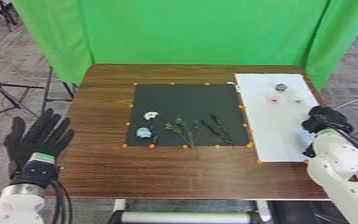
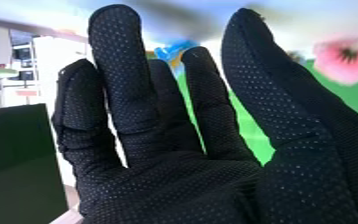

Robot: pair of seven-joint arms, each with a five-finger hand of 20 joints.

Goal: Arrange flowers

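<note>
Nearest, beside the left edge of the bench and apart from it, the left robot hand has its fingers straight and spread; across from it, at the outer side of the sheet, is the right robot hand, its fingers straight and its thumb held apart from them, as the right wrist view shows; whether it touches the sheet I cannot tell; between the two hands lies the mat, dark, with orange marks around its edge; on it, on the side toward the left robot hand, lies the pale blue flower, and just beyond that the white flower; next, going toward the right robot hand, come the green sprigs, fanned out, and then the darker leafy stems, still on the mat; the white sheet runs beside the mat, just inward of the right robot hand, and on it, beyond that hand, lie the pink flower and the cream flower near each other, with the grey-blue flower a little farther off; in the right wrist view a pink bloom shows beyond the thumb, and something blue and blurred beyond the fingers; farthest from both hands hangs the green curtain, behind the bench.
</note>
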